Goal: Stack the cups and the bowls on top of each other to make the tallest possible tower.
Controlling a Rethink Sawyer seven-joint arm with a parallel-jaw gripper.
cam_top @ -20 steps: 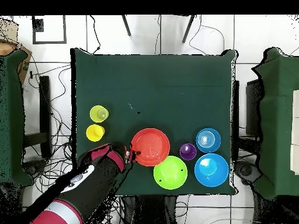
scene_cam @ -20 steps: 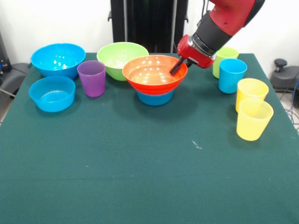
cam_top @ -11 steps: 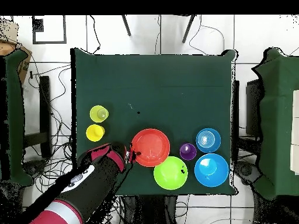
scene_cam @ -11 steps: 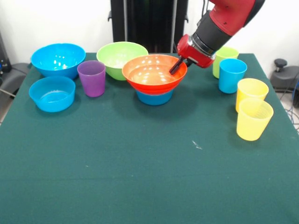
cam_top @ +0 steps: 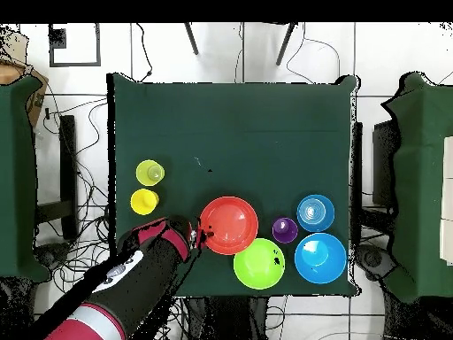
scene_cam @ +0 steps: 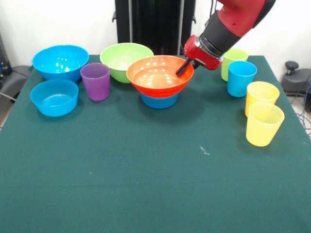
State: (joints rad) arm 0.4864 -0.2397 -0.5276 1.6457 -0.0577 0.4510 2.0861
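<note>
Orange bowl (scene_cam: pixel 159 75), slightly shifted, in end effector (scene_cam: pixel 183 68) grip

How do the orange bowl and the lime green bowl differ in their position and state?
The orange bowl sits on top of a small blue bowl, while the lime green bowl stands directly on the table. The gripper grips the orange bowl's rim; the lime green bowl is untouched. In the front view the orange bowl is nearer the camera, partly covering the green one. Both are upright, open side up, and empty.
</note>
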